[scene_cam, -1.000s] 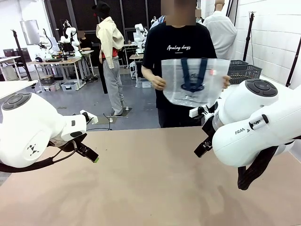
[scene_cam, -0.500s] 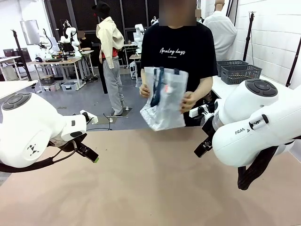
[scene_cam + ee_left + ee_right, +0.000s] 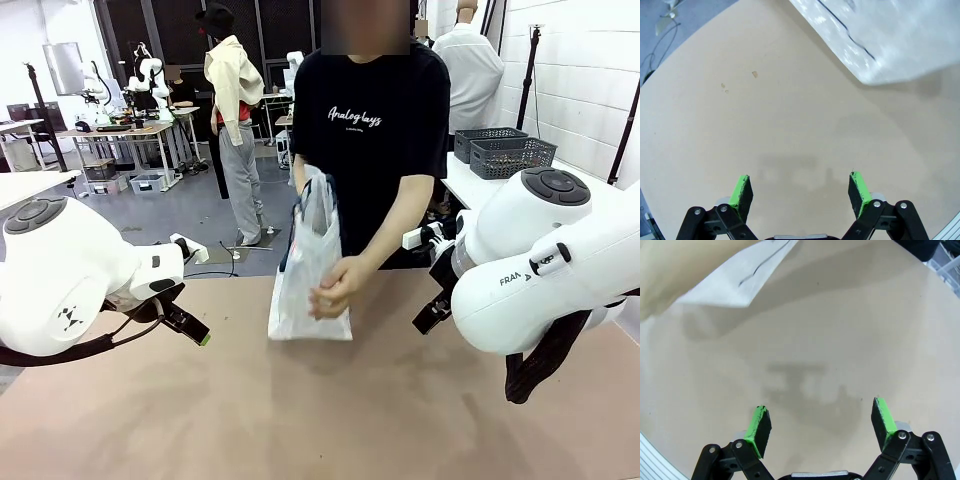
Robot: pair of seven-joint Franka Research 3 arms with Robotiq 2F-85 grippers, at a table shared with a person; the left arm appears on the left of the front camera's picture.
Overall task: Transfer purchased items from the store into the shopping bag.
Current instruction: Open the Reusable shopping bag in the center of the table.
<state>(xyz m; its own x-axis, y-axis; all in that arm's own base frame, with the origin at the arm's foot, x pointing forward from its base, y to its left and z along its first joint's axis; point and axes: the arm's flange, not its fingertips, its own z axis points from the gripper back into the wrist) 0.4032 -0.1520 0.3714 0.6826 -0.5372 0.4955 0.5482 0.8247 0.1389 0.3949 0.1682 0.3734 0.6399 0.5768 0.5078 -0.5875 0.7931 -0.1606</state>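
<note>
Shopping bag (image 3: 308, 270) is coming down fast: a second ago the person was holding it spread flat at chest height behind the table; half a second ago it was turning and dropping; now it is standing edge-on over the far middle of the table (image 3: 320, 410), its bottom at the surface or just above it; I cannot tell whether it is touching. One hand (image 3: 335, 290) of the person is steadying its lower side; the navy handles are hanging down. The bag is looking flat and slack, so I am judging it empty; for the task this means the receiving end is only now being set in place, and loading is not yet under way.

Left claw (image 3: 800, 187) is hanging released, green pads wide apart over bare table, nothing between them; right claw (image 3: 821, 422) is likewise released and gripping nothing. Both arms are sitting where they were a second ago, low at either side, the bag between them and farther off.

Table is showing a plain tan matte top with a few small specks. Beyond it: grey floor, cluttered workbenches at the left; dark slotted baskets (image 3: 505, 150) are resting on a white side surface at the right.
</note>
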